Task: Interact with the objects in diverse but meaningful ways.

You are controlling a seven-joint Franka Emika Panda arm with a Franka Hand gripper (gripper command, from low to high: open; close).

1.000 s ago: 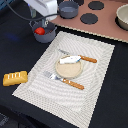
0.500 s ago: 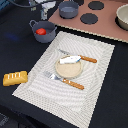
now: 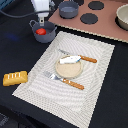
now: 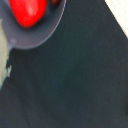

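Note:
A small grey pot (image 3: pixel 44 34) stands on the dark table just off the placemat's far corner, with the red tomato (image 3: pixel 41 31) inside it. My gripper (image 3: pixel 44 17) hangs right above this pot, apart from the tomato; its fingers are too blurred to read. In the wrist view the tomato (image 4: pixel 25 11) lies in the pot (image 4: pixel 40 31), nothing between the fingers showing. A second grey pot (image 3: pixel 69 9) sits on the toy stove. The yellow bread loaf (image 3: pixel 15 77) lies at the exterior view's left. A pale silvery flat piece (image 3: pixel 70 60) rests on a round plate (image 3: pixel 70 72).
A striped placemat (image 3: pixel 95 90) carries the plate, an orange-handled knife (image 3: pixel 82 58) and an orange-handled fork (image 3: pixel 67 82). The pink toy stove (image 3: pixel 105 29) with black burners runs along the back, with a beige bowl (image 3: pixel 123 17) at its right end.
My gripper has risen from low over the small pot to a little above it. The tomato stays in the pot, about as much of it showing as before.

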